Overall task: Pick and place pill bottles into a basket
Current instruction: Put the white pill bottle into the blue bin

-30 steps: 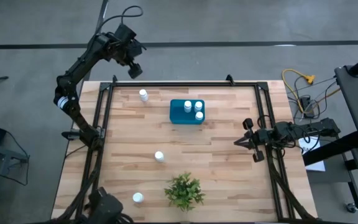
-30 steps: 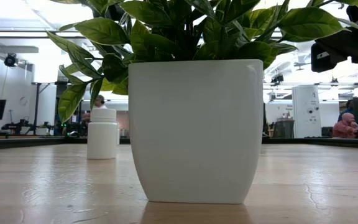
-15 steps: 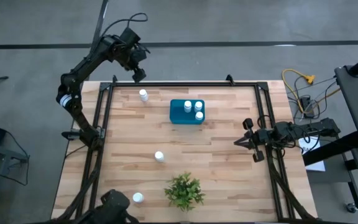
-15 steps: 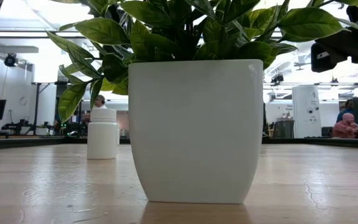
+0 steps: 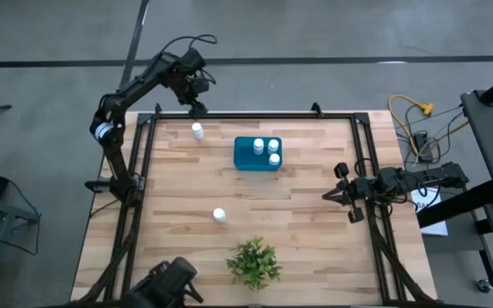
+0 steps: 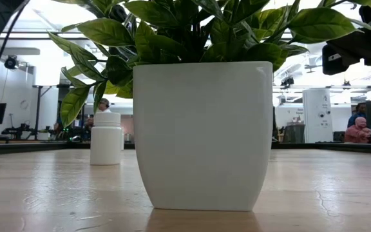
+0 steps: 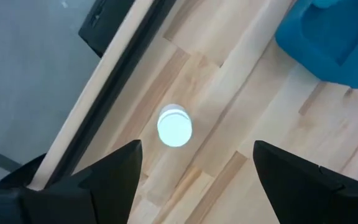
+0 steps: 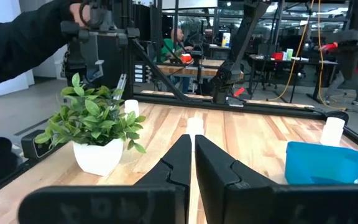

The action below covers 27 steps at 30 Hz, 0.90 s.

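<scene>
The teal basket (image 5: 246, 155) stands far of the table's middle with three white pill bottles (image 5: 266, 150) in it. One bottle (image 5: 197, 131) stands at the far left, and another (image 5: 219, 215) stands upright near the middle. My left gripper (image 5: 197, 107) is open, above the far edge and just beyond the far-left bottle. In the left wrist view the bottle's cap (image 7: 174, 126) shows between the spread fingers (image 7: 194, 168), well beyond them. My right gripper (image 5: 328, 197) is shut and empty at the table's right edge.
A potted plant (image 5: 253, 261) in a white pot (image 6: 201, 129) stands near the near edge. A person in dark clothing (image 5: 174, 282) leans over the near-left corner. A dark frame rail (image 5: 255, 115) runs round the table.
My left gripper has swung toward the table's right and come down toward the far-left bottle. The dark-clothed person at the near edge has moved right and now covers the bottle that stood at the near left.
</scene>
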Each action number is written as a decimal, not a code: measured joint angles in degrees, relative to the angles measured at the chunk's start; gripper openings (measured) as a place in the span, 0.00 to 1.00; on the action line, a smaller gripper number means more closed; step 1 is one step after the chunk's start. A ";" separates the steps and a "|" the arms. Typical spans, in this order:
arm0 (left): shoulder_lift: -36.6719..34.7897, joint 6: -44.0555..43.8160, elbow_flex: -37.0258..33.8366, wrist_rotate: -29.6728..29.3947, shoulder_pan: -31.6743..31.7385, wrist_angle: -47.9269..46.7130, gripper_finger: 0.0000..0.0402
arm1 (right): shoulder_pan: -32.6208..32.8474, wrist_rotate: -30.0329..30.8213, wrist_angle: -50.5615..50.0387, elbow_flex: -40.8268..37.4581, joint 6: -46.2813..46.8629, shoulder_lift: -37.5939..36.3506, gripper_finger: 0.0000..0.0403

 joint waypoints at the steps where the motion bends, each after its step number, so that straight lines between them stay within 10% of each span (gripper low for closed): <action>1: 0.30 -0.03 -0.17 -0.59 -0.28 -0.07 0.72 | 0.00 0.00 0.00 0.00 -0.01 0.00 0.03; 27: -7.29 -0.95 -23.07 -5.58 -2.04 18.48 0.72 | 0.00 -0.02 0.00 0.00 -0.03 0.00 0.03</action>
